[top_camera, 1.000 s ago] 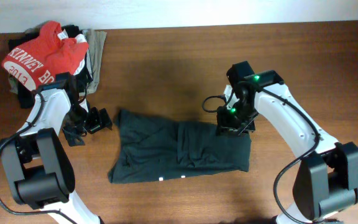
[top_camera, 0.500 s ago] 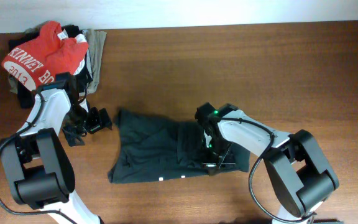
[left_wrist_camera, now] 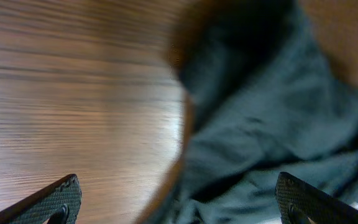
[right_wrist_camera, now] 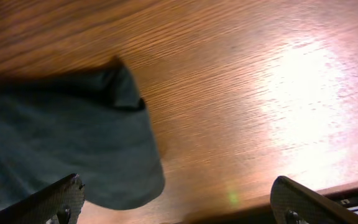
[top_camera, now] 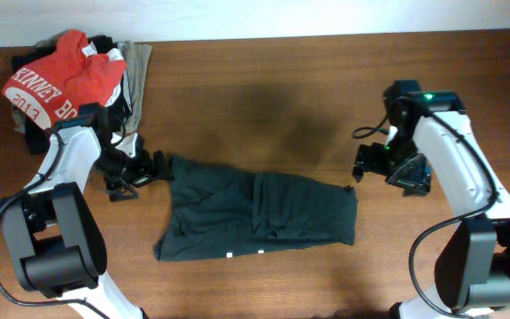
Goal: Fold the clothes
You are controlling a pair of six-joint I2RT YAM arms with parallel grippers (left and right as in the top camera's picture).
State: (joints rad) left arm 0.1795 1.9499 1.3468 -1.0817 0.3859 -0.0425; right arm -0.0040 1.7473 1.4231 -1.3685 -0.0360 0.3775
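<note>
Left wrist view shows the left gripper (left_wrist_camera: pixel 179 204) spread wide, its two dark fingertips (left_wrist_camera: pixel 59 198) at the bottom corners of the frame with nothing clamped between them. The dark shirt (left_wrist_camera: pixel 272 124) fills the right half of that picture, rumpled and blurred, with its edge running down toward the gap between the jaws. Bare wooden table (left_wrist_camera: pixel 73 93) fills the left half. Whether the fingers touch the cloth cannot be told.

In the right wrist view the right gripper (right_wrist_camera: pixel 179 202) is likewise wide apart and holds nothing. A corner of the shirt (right_wrist_camera: pixel 61 137) lies at the left of the frame, and the table (right_wrist_camera: pixel 241 81) with a bright glare patch lies at the right.

From overhead, the shirt (top_camera: pixel 255 217) lies flat and partly folded in the lower middle of the table (top_camera: pixel 264 89), with two small white marks at its lower edge. The left gripper (top_camera: pixel 140 168) sits just beside the shirt's upper left corner. The right gripper (top_camera: pixel 364 164) sits near the upper right corner, apart from the cloth. A pile of clothes sits in the upper left of the frame, with a red T-shirt (top_camera: pixel 60 75) on top and a beige garment (top_camera: pixel 138 66) at its right side.
</note>
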